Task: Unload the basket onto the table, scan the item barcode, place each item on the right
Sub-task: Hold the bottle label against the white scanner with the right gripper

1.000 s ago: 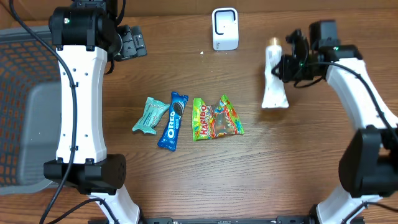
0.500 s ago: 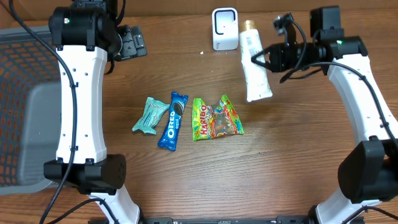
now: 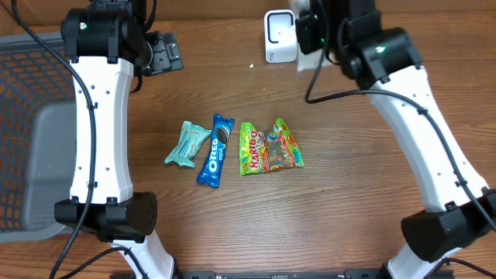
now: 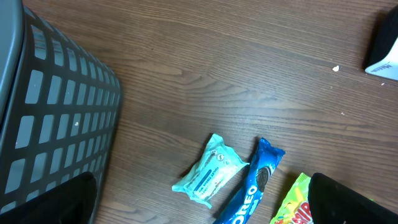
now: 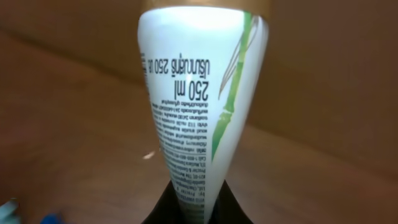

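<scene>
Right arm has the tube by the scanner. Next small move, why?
Probably roll the right gripper so another face of the tube meets the scanner. The grip is shut on its narrow end, it sits beside the scanner, and the wrist view shows only text, no barcode.

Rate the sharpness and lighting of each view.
Overhead: table evenly lit, sharp, no glare. Left wrist: wood grain and Oreo pack crisp, its own fingers dark blurred blobs at the bottom corners. Right wrist: tube print readable, background behind it out of focus.
</scene>
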{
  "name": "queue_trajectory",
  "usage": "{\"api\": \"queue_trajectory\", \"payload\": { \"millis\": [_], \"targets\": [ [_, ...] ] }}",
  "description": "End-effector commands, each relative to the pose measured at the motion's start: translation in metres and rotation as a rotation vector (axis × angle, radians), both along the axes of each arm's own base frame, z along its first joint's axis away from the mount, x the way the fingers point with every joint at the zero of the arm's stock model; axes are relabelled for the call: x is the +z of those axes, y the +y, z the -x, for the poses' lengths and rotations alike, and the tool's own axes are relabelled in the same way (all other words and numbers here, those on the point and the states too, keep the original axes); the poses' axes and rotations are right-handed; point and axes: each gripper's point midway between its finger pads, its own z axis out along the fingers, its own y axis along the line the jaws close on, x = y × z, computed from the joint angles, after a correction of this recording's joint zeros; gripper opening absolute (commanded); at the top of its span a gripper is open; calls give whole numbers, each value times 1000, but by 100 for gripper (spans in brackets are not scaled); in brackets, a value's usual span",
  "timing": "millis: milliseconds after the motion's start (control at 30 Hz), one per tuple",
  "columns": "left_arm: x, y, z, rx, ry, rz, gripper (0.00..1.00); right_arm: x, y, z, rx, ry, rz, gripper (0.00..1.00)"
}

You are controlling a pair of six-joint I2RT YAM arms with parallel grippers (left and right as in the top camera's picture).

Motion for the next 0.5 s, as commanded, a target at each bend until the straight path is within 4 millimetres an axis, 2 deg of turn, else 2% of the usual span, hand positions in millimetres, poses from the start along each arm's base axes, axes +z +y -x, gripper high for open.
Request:
{"api": "queue_trajectory", "payload": {
  "millis": [0, 133, 300, 467],
  "targets": [
    [0, 4, 0, -3, 1, -18, 100, 11, -40, -27, -240, -134, 221, 4],
    [0, 4, 0, -3, 2, -18, 100, -14, -32, -52, -243, -160, 346, 4],
    [0, 4, 0, -3, 1, -18, 100, -60, -18, -82, -124, -153, 557, 4],
    [0, 4, 0, -3, 2, -18, 100, -93, -5, -108, 2, -184, 784, 4]
  ]
}}
